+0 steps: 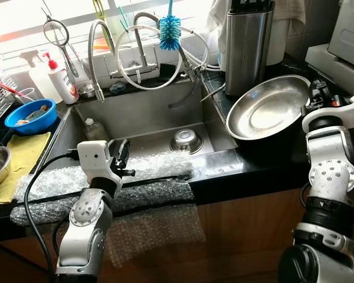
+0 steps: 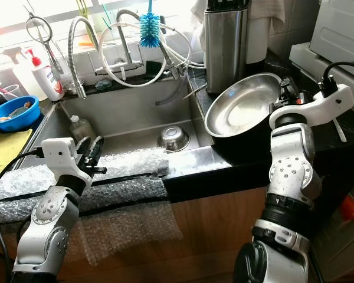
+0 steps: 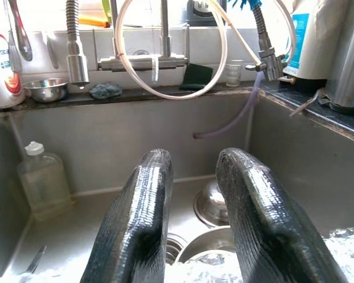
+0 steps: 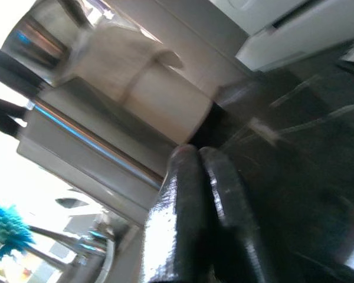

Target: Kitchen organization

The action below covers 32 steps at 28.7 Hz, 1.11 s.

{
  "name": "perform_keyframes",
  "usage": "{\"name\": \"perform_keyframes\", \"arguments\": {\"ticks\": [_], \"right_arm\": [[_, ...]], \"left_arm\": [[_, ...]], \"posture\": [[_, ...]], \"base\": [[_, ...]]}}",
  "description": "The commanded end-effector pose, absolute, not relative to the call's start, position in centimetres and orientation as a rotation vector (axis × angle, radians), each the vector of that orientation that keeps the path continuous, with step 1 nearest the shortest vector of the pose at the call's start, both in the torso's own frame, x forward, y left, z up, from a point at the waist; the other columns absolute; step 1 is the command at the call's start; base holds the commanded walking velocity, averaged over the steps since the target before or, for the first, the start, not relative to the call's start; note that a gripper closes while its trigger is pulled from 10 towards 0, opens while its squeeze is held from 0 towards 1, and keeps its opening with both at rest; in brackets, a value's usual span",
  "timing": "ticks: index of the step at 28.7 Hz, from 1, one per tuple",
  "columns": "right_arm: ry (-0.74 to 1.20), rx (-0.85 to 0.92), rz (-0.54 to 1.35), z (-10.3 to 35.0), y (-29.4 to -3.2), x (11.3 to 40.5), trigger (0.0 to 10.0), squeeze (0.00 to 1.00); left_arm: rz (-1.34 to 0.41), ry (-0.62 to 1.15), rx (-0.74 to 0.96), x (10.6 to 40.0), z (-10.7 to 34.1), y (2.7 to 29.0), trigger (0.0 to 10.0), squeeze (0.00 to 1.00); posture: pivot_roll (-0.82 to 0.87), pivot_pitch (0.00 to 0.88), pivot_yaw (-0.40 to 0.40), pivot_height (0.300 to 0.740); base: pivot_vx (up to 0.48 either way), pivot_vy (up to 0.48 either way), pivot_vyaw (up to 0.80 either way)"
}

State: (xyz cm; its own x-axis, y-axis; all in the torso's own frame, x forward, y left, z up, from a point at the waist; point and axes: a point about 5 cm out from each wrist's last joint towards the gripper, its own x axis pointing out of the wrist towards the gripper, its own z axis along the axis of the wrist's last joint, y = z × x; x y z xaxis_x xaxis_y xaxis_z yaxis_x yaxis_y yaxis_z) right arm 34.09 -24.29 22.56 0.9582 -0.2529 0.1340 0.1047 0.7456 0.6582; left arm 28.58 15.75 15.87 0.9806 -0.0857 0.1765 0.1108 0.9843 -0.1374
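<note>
A large steel bowl [image 1: 265, 111] lies tilted on a black pot on the dark counter right of the sink [image 1: 144, 112]. My right gripper [image 1: 316, 94] is at the bowl's right rim. Its fingers [image 4: 192, 200] are pressed together and nothing shows between them. My left gripper [image 1: 123, 154] hovers open over the sink's front edge, just above a sheet of bubble wrap [image 1: 159, 166] draped over that edge. Past its fingers [image 3: 138, 224], a small steel bowl [image 1: 186, 140] sits upside down near the drain and a clear plastic bottle [image 1: 94, 130] stands in the sink's left corner.
A tall steel canister [image 1: 248, 47] stands behind the large bowl. Taps, hoses and a blue brush [image 1: 170, 29] hang over the sink's back. A soap bottle [image 1: 60, 79], a blue bowl [image 1: 30, 116] and a yellow cloth [image 1: 23, 154] are on the left counter.
</note>
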Motion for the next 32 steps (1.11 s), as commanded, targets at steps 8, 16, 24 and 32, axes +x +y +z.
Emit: {"name": "perform_keyframes", "arguments": {"ticks": [8, 16, 24, 32], "right_arm": [[-0.122, 0.560, -0.300, 20.9, -24.7, 33.1, 10.0, 0.00], [-0.025, 0.477, -0.384, 19.5, -25.4, 33.0, 10.0, 0.00], [0.017, 0.451, -0.414, 18.8, -25.5, 32.8, 10.0, 1.00], [0.000, 0.399, -0.393, 19.5, -25.6, 32.9, 10.0, 1.00]], "left_arm": [[-0.089, -0.185, -0.135, 28.7, 16.2, 15.9, 10.0, 0.00], [-0.095, -0.184, -0.139, 28.7, 16.1, 15.8, 10.0, 0.00], [-0.104, -0.179, -0.139, 28.7, 16.0, 15.7, 10.0, 0.00], [-0.109, -0.178, -0.139, 28.8, 16.0, 15.7, 10.0, 0.00]], "posture": [[-0.12, 0.000, 0.177, 0.740], [-0.11, 0.000, 0.171, 0.740], [-0.11, 0.000, 0.173, 0.740], [-0.11, 0.000, 0.175, 0.740]], "base": [[0.000, 0.000, 0.00], [0.000, 0.000, 0.00], [0.000, 0.000, 0.00], [0.000, 0.000, 0.00]]}}
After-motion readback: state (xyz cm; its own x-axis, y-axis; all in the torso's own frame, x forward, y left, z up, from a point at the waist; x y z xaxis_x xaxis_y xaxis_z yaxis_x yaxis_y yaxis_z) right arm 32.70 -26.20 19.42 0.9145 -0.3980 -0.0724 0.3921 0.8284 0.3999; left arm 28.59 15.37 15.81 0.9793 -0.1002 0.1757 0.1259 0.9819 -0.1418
